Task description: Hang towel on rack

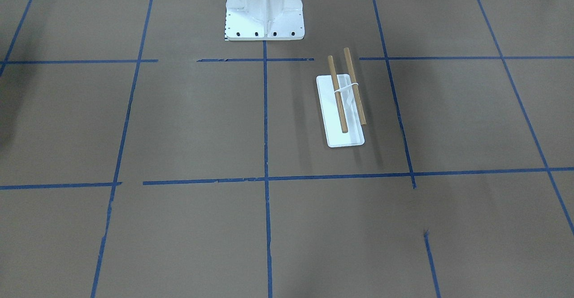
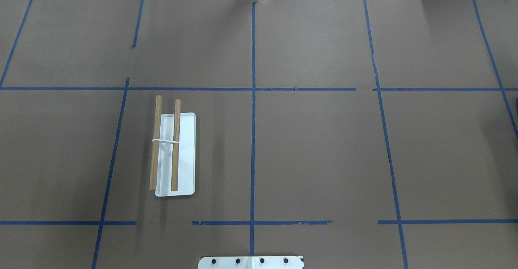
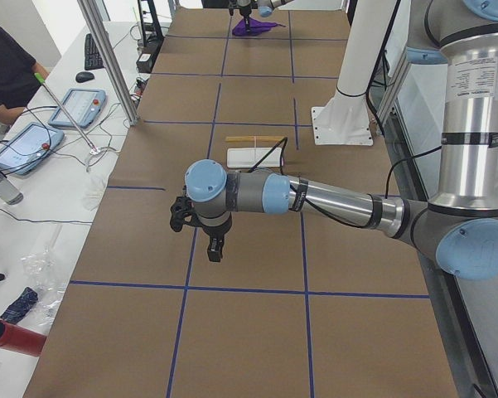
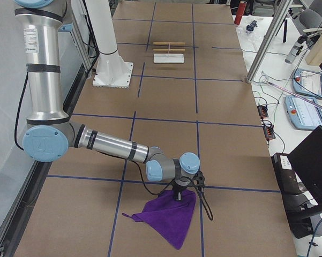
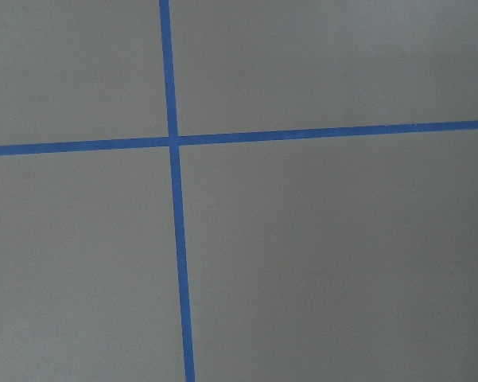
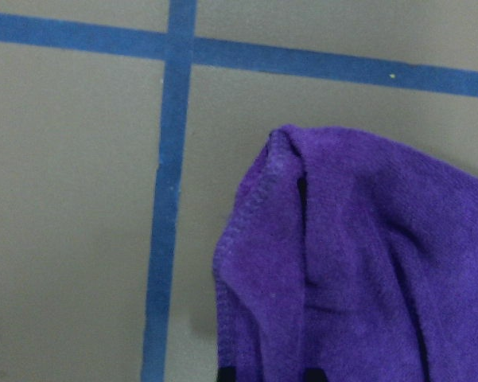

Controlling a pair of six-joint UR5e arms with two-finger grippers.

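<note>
The right gripper is closing on the purple towel (image 6: pixel 358 263). The rack (image 2: pixel 186 155) stands far off on the robot's left, nearer the left gripper (image 3: pixel 214 249); I cannot tell if that is open.

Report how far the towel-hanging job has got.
Done: nothing hung; the rack has bare dowels. In hand: nothing yet; the right end effector is closing on the purple towel, far from the rack. Left: carry it across and drape it over the dowels.
</note>
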